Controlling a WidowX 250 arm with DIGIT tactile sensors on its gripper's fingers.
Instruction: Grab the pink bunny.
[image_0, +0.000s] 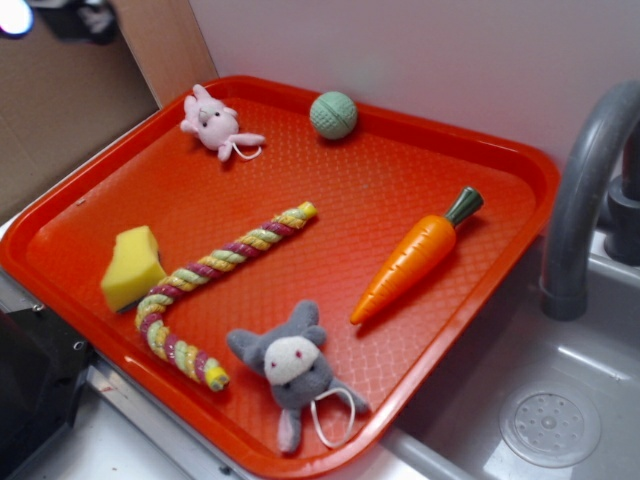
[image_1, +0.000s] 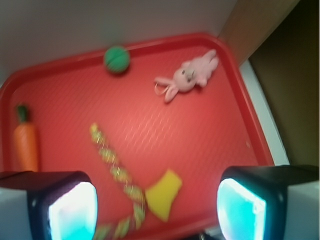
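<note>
The pink bunny (image_0: 212, 122) lies near the far left corner of the red tray (image_0: 470, 130), its white string loop pointing toward the tray's middle. In the wrist view the pink bunny (image_1: 189, 76) is at the upper right, well ahead of my gripper (image_1: 157, 210). My gripper is open, its two glowing pads (image_1: 75, 212) wide apart at the bottom corners, with nothing between them. It hovers high over the near side of the tray (image_1: 165, 120), above the yellow sponge (image_1: 164, 194).
On the tray lie a green ball (image_0: 333, 114), an orange carrot (image_0: 415, 256), a braided rope (image_0: 215, 275), the sponge (image_0: 132, 267) and a larger grey bunny (image_0: 292, 365). A grey faucet (image_0: 585, 200) and sink drain (image_0: 550, 425) stand right. A cardboard wall (image_0: 70, 100) rises behind left.
</note>
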